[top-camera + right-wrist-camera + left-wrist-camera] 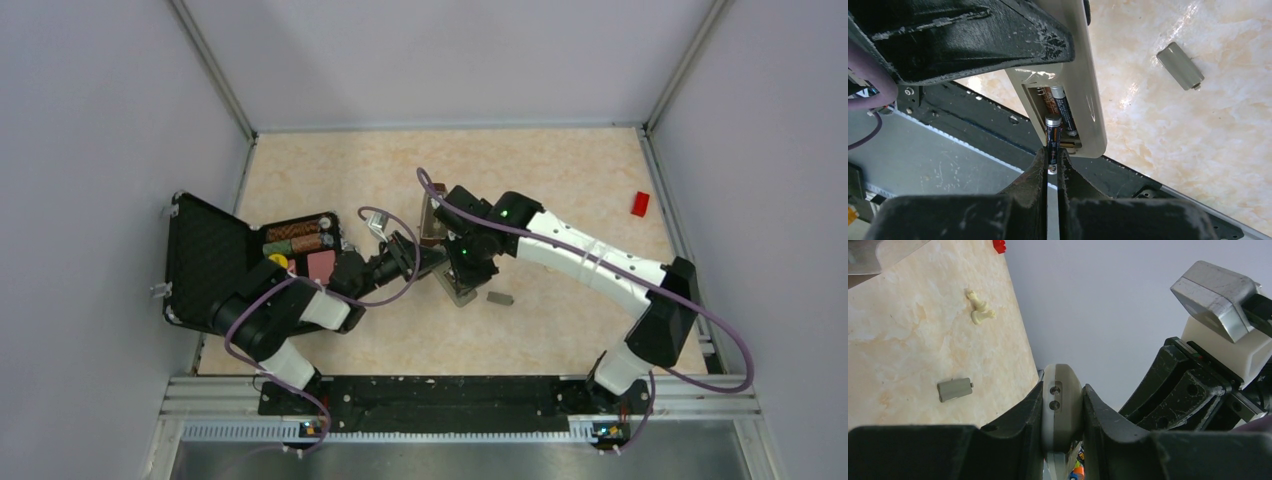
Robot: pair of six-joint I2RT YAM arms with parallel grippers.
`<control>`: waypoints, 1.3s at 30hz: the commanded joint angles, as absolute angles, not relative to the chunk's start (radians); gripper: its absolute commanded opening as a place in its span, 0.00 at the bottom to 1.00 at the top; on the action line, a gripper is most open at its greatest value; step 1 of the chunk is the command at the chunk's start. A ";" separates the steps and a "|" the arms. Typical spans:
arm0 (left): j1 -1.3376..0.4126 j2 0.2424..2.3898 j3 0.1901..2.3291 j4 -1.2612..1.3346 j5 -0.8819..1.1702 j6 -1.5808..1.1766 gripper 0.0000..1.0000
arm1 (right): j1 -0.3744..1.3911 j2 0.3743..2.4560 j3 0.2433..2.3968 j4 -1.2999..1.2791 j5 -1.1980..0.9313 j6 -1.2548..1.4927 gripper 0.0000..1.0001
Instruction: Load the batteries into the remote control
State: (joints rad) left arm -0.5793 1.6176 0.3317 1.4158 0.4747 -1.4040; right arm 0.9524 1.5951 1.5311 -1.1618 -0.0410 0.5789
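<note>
We see the left gripper (1062, 402) clamped on the remote (1061, 385). In the left wrist view its two black fingers (1020, 415) press the grey-and-white body from both sides at the lower centre of the frame.

In the right wrist view the remote runs from the top centre down toward the middle, back side facing us, with its battery slot open. The right gripper (1053, 162) is closed narrow on a battery (1053, 131), pinching its lower end. The battery's upper end sits over the middle of the open slot. A second battery (1064, 111) lies inside the slot, just right of the held one. The grey cover (1180, 65) lies flat on the table (1198, 140) at the upper right of that view, well apart from the remote.

In the overhead view the two grippers meet near the centre of the table, the left one reaching in from the left and the right one from the right. A brown metronome (432, 215) stands just above them. An open black case (205, 262) sits at the left edge, and a red block (640, 203) lies at the upper right.
</note>
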 commanded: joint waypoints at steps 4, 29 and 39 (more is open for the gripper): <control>-0.589 1.616 0.351 1.522 0.479 -1.410 0.00 | 0.941 1.624 1.597 -1.175 -0.006 0.506 0.00; -0.591 1.631 0.360 1.526 0.499 -1.415 0.00 | 0.941 1.654 1.632 -1.171 0.055 0.501 0.19; -0.592 1.655 0.362 1.578 0.479 -1.462 0.00 | 0.927 1.554 1.656 -1.168 0.033 0.567 0.34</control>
